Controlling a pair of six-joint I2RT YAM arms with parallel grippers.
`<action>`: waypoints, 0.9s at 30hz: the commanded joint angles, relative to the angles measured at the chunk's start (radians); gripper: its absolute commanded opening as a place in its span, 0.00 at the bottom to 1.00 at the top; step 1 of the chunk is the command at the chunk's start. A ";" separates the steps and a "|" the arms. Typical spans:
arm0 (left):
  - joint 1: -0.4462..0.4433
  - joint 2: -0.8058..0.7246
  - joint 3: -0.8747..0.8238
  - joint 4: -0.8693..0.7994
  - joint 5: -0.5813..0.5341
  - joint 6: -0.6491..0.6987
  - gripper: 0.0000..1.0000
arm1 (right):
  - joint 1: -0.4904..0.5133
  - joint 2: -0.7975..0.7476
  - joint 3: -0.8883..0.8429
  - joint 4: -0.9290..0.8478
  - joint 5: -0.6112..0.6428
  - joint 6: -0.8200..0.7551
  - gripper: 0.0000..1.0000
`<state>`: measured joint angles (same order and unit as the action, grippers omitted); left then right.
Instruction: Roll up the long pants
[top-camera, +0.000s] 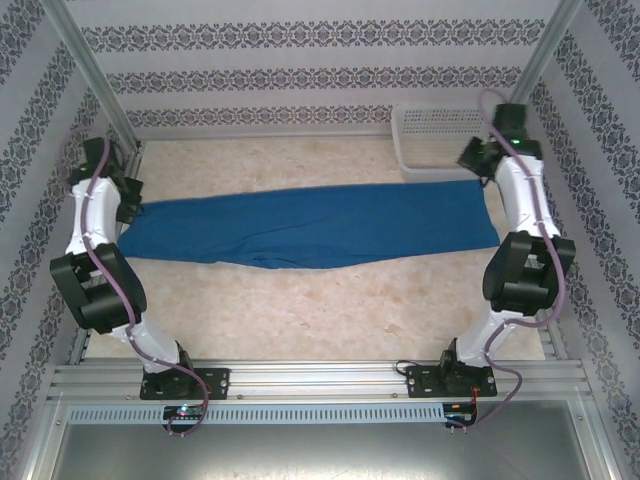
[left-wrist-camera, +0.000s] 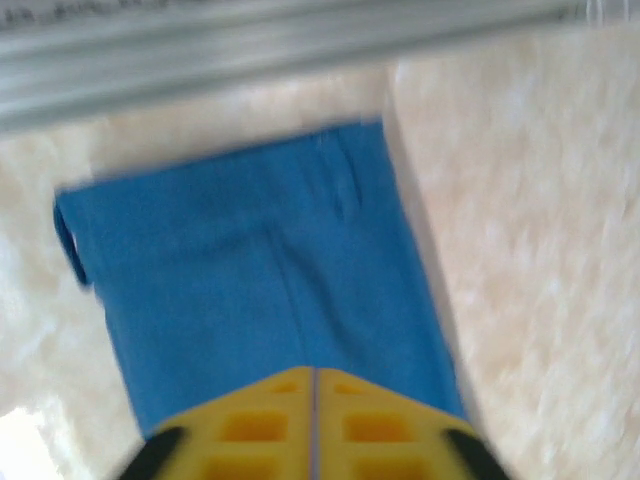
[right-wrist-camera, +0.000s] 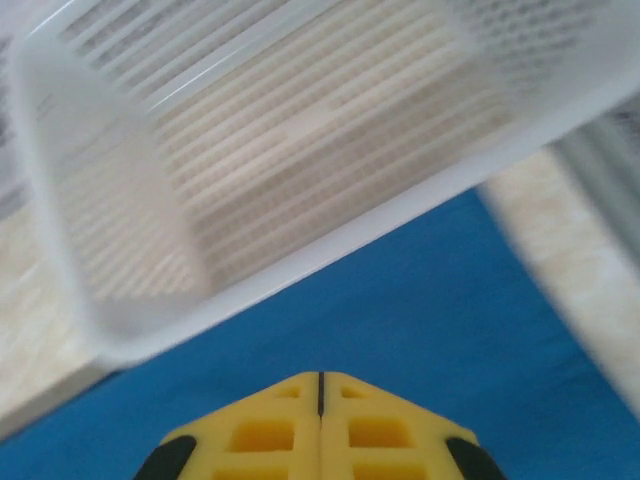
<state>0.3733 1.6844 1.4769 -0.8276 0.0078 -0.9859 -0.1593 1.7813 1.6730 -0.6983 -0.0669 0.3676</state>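
Two hands, one at each end of the cloth.

Top view: long pants (top-camera: 310, 228) lie flat on the counter (top-camera: 300, 320), long axis left to right across mid-frame. Left hand (top-camera: 128, 200) sits at the left end. Right hand (top-camera: 480, 155) sits at the right end, beside the white basket (top-camera: 402, 150). Each arm is about equally near its own end.

Left wrist view: left hand (left-wrist-camera: 314, 425) has its fingers pressed together, no cloth seen between them. The pants (left-wrist-camera: 250, 270) run up-frame from it.

Right wrist view: right hand (right-wrist-camera: 320, 425) is likewise closed and looks empty. Blue cloth (right-wrist-camera: 450, 330) lies beneath it, the basket just above.

Judgement: rolling should start at one end and travel along that axis.
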 joint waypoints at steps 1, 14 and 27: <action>-0.098 -0.024 -0.158 0.053 -0.001 -0.057 0.00 | 0.140 0.018 -0.092 -0.036 0.040 -0.071 0.00; -0.243 0.127 -0.229 0.146 0.055 -0.122 0.00 | 0.324 0.118 -0.191 0.043 0.060 -0.128 0.00; -0.221 0.016 -0.074 -0.079 -0.039 0.006 0.61 | -0.088 0.198 0.108 -0.194 -0.016 -0.230 0.96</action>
<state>0.1394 1.7485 1.3464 -0.8024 0.0063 -1.0317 -0.1715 1.9312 1.6276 -0.7834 -0.0212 0.2119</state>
